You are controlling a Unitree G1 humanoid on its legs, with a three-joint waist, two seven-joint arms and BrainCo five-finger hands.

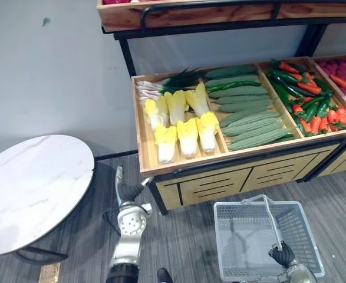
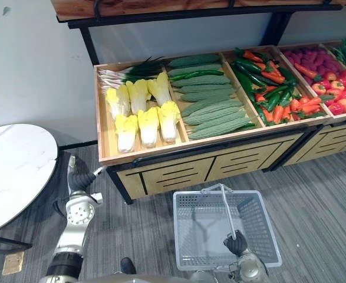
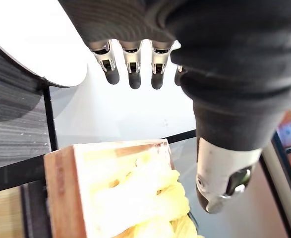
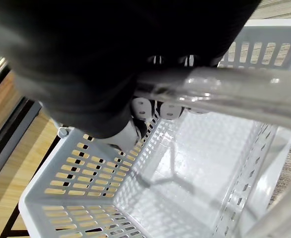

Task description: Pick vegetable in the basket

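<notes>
A wooden produce stand holds yellow-white cabbages, green onions, long green gourds and a bin of green peppers and carrots. On the floor before it stands an empty grey plastic basket. My right hand is shut on its clear handle, with the basket's grid wall below it. My left hand is raised beside the stand's lower left corner, open, its fingers straight and holding nothing. Past them show the crate corner and a cabbage.
A round white marble table stands at the left, close to my left arm. An upper wooden shelf overhangs the back of the bins. Red produce fills the far right bin. Grey plank floor lies between table and basket.
</notes>
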